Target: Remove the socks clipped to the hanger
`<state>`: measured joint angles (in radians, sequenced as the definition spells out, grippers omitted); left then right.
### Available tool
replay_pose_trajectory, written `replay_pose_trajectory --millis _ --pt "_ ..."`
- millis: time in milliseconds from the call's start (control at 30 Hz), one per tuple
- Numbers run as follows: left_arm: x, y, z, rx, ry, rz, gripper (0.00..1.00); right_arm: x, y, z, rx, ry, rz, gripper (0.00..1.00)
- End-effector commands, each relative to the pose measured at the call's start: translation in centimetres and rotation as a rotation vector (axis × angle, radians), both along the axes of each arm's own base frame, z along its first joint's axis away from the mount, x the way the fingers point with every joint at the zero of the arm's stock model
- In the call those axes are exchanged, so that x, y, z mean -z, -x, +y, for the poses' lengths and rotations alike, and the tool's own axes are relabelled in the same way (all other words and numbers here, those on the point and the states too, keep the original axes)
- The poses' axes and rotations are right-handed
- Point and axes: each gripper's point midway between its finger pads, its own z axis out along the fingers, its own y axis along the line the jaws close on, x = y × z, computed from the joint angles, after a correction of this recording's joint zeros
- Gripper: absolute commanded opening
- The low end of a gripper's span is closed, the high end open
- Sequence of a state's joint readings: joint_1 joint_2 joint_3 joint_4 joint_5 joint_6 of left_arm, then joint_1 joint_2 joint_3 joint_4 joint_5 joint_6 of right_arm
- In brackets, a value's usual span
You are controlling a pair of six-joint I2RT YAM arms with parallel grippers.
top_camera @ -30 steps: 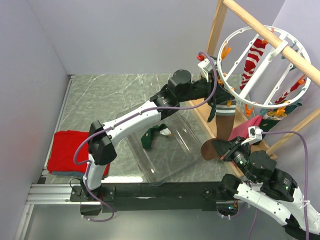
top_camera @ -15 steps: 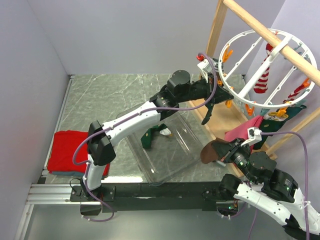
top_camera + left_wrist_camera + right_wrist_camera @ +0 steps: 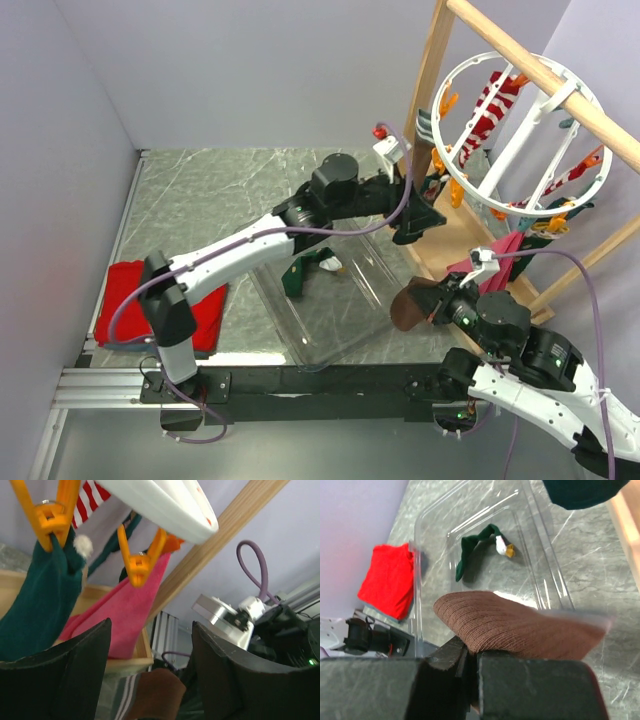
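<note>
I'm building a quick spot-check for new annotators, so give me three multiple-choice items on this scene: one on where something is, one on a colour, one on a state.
1. Relative to the clear plastic bin, the loose dark green sock is:
A inside it
B beneath it
C hanging above it

2. The peg clipping the pink sock is:
A teal
B orange
C white

3. The jaws of the right gripper are:
A wide open and empty
B shut on the brown-toed sock
C out of every view

Answers:
1 A: the right wrist view shows it lying on the bin's floor.
2 A: the top external view shows a teal peg biting the pink fabric.
3 B: the right wrist view shows the jaws pressed together on the brown fabric.
</note>
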<state>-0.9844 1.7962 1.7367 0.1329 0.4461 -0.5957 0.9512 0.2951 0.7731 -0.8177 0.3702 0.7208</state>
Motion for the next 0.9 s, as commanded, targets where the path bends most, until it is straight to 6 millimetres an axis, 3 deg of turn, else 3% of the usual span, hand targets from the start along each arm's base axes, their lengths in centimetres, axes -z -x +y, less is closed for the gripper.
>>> replay_pose_trajectory --millis 0,67,100,133,167,200,233,267,300,333,367,400,433,467,500,533,567,600,633,700,733,767,833,867 --pt "-5.2 3.0 4.2 -0.001 0.073 -0.099 0.71 -1.2 -0.2 1.7 -0.069 -0.017 -0.044 0.0" --pt "-4.2 3.5 5.2 -0.017 0.05 -0.093 0.71 -0.9 0.0 2.5 -0.111 -0.002 -0.044 0.0" --pt "-5.7 4.1 6.7 -0.037 0.078 -0.112 0.71 -1.3 -0.1 2.9 -0.126 -0.005 -0.054 0.0" --pt "-3.9 4.3 7.2 -0.043 0.049 -0.091 0.71 -1.1 -0.2 3.4 -0.14 0.007 -0.047 0.0" --pt "-3.7 4.6 7.9 -0.052 0.049 -0.09 0.7 -1.0 -0.2 3.8 -0.16 0.021 -0.052 0.0" --pt "-5.0 5.2 9.7 -0.082 0.083 -0.106 0.7 -1.4 -0.1 4.4 -0.185 0.011 -0.057 0.0" --pt "-2.7 5.2 10.2 -0.099 0.046 -0.082 0.7 -1.0 -0.3 5.0 -0.2 0.031 -0.047 0.0" --pt "-2.2 5.3 10.9 -0.116 0.038 -0.077 0.7 -1.2 -0.4 5.4 -0.214 0.039 -0.054 0.0" --pt "-3.1 6.0 12.6 -0.135 0.062 -0.092 0.7 -1.6 -0.5 6.1 -0.236 0.03 -0.063 0.0" --pt "-0.8 5.6 13.3 -0.178 0.017 -0.064 0.7 -1.3 -0.9 6.8 -0.245 0.048 -0.054 0.0" --pt "-0.2 5.7 14.0 -0.198 0.004 -0.059 0.7 -1.6 -1.1 7.3 -0.258 0.052 -0.064 0.0" --pt "-0.9 6.2 15.6 -0.222 0.021 -0.066 0.7 -2.2 -1.5 8.0 -0.266 0.039 -0.079 0.0" --pt "1.2 6.0 16.4 -0.26 -0.022 -0.044 0.7 -1.7 -1.8 9.0 -0.288 0.057 -0.061 0.0" --pt "1.7 6.0 17.1 -0.282 -0.029 -0.036 0.7 -1.8 -2.1 9.6 -0.299 0.061 -0.063 0.0" --pt "0.8 6.6 18.8 -0.306 0.001 -0.04 0.71 -2.2 -2.4 10.5 -0.311 0.05 -0.07 0.0" --pt "2.2 6.6 19.5 -0.33 -0.021 -0.021 0.72 -0.9 -3.0 11.7 -0.326 0.085 -0.03 0.0" --pt "2.8 6.4 20.4 -0.369 -0.032 -0.006 0.72 -1.1 -3.4 12.5 -0.329 0.084 -0.015 0.0" --pt "1.9 7.2 21.9 -0.382 0.008 -0.003 0.73 -0.8 -3.9 13.3 -0.328 0.09 0.001 0.0" --pt "2.8 7.3 22.6 -0.403 0.004 0.012 0.73 1.1 -4.6 14.5 -0.33 0.142 0.059 0.0" --pt "2.1 8.1 24.7 -0.43 0.052 0.018 0.74 1.6 -5.3 15.9 -0.33 0.161 0.11 0.07" --pt "2.5 8.2 25.3 -0.444 0.054 0.026 0.75 3.5 -5.8 16.8 -0.334 0.204 0.167 0.13" --pt "2.3 8.1 26.6 -0.489 0.069 0.028 0.76 3.5 -5.8 17.7 -0.354 0.198 0.187 0.26" --pt "2.3 8.2 27.6 -0.516 0.07 0.027 0.77 5.2 -5.9 18.5 -0.367 0.226 0.239 0.45" --pt "1.9 8.2 28.3 -0.534 0.078 0.022 0.77 5.8 -5.7 18.6 -0.372 0.228 0.256 0.62"
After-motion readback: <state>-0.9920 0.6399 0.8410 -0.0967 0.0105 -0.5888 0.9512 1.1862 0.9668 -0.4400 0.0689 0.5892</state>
